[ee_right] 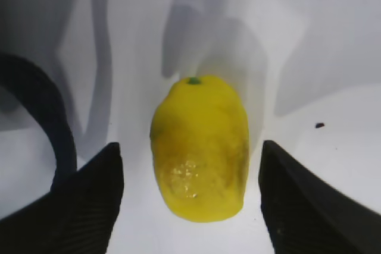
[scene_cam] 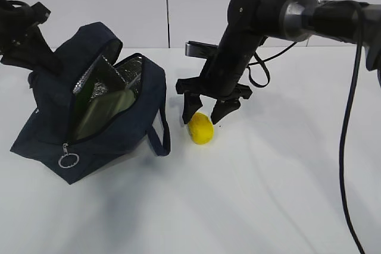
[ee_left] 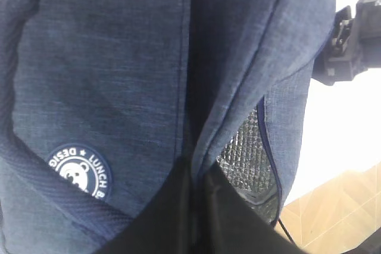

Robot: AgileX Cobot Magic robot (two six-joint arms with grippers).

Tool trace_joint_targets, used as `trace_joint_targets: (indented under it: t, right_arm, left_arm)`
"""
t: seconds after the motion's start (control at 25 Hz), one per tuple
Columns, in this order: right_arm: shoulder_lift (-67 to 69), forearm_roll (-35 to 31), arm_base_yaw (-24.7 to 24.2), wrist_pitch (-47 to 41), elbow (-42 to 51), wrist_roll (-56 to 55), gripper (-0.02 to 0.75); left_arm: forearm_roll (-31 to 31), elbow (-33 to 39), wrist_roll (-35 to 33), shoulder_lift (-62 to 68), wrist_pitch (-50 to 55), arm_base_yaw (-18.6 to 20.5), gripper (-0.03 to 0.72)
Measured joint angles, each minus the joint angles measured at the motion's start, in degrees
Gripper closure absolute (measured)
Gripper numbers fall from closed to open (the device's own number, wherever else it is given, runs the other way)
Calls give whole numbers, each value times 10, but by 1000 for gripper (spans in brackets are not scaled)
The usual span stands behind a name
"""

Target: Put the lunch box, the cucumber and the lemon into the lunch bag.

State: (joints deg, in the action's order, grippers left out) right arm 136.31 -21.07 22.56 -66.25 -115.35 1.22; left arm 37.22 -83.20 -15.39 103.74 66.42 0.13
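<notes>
One small yellow oval lemon (ee_right: pixel 199 150) on your white table (scene_cam: pixel 268 194), between right gripper (scene_cam: pixel 208 113) open fingers, untouched | dark navy fabric lunch bag (scene_cam: pixel 89 117) just left, unzipped, handle (scene_cam: pixel 159 138) near lemon | left gripper (ee_left: pixel 196 218) pinches bag fabric.

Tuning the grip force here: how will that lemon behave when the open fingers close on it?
The lemon is a rounded oval lying on its side on the smooth table, so it may roll if one side touches first. Its skin looks glossy, so possibly slippery. The right gripper has ridged fingers straddling it, which should help; it looks firm rather than fragile.
</notes>
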Motion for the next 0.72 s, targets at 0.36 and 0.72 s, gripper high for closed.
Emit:
trace_joint_targets:
  t: [0.36, 0.72]
  right_arm:
    - [15, 8, 0, 5, 0, 0, 209]
    - [27, 10, 0, 7, -1, 0, 210]
  left_arm:
    - [0, 0, 0, 0, 0, 0, 694]
    - [0, 0, 0, 0, 0, 0, 694]
